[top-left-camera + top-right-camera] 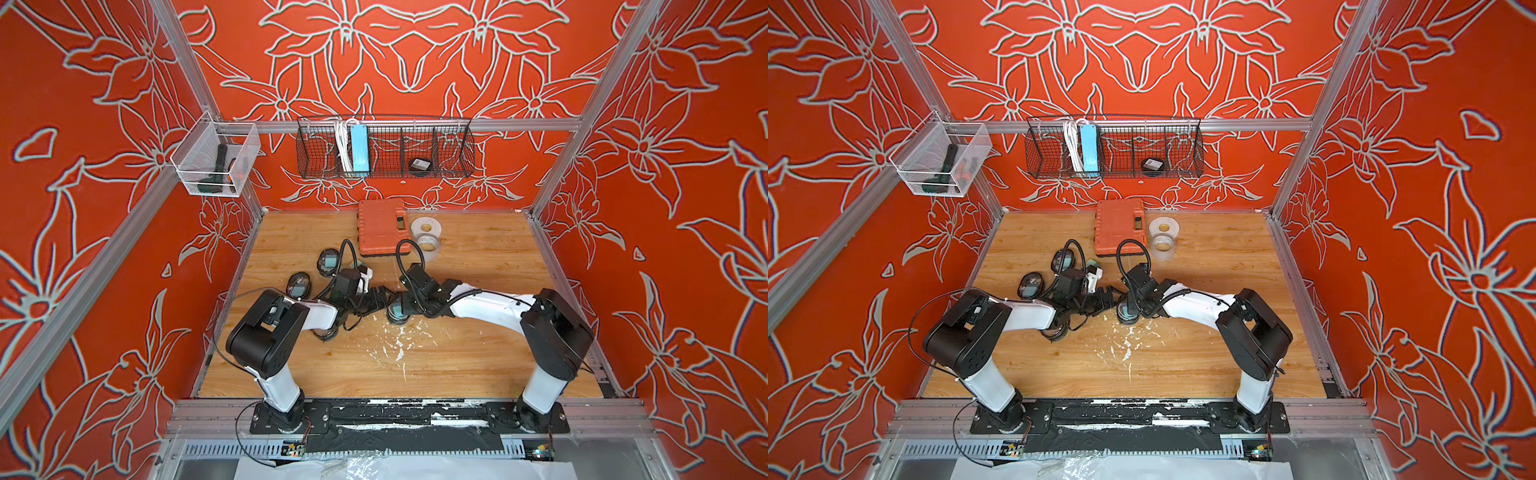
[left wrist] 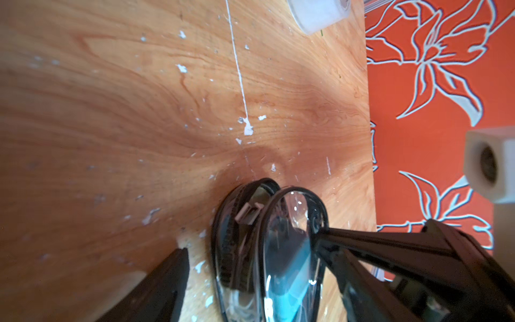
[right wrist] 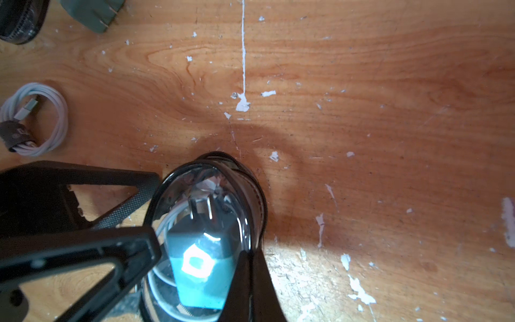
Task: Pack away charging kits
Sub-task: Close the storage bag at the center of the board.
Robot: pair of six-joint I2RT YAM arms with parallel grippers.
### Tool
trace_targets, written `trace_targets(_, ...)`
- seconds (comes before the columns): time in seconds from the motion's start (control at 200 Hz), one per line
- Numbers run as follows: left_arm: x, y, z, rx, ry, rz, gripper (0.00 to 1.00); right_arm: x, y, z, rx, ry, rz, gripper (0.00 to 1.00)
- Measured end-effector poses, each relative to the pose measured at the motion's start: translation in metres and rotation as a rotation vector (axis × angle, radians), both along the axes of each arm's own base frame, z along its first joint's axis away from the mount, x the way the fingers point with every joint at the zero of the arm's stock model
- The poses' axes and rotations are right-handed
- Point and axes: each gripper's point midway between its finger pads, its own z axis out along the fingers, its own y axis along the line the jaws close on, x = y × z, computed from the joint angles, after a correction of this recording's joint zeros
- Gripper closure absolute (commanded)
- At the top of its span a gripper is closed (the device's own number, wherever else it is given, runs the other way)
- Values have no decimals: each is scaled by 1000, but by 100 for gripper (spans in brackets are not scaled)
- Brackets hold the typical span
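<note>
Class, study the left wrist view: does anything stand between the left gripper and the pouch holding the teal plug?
Nothing visible does. The pouch sits between the fingers of the open left gripper, with bare table on one side. The right gripper, closed on the pouch, is beside it, not in the way.

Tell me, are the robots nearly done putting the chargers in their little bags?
Roughly halfway, I'd guess. The back pouch and the side pouch already show teal inside. The right gripper is shut on the rim of the half-open pouch, its teal plug and white cable inside; the left gripper stands open beside it. A loose plug and a coiled cable lie unpacked.
</note>
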Motion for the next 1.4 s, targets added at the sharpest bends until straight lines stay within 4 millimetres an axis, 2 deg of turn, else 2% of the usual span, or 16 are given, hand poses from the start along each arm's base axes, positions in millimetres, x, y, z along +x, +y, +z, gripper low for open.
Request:
trace_targets(0.475, -3, -8, -4, -40, 35, -38, 27, 6, 2, -8, -12, -8, -3, 100)
trace_targets(0.931, 5, -20, -7, -91, 55, -81, 32, 8, 2, -11, -11, -15, 0, 100)
trace_targets(1.211, 10, -26, -12, -102, 75, -104, 41, 9, 3, -12, -5, -24, 5, 100)
trace_targets(1.396, 12, -29, -14, -108, 85, -116, 42, 9, 2, -12, 0, -31, 8, 100)
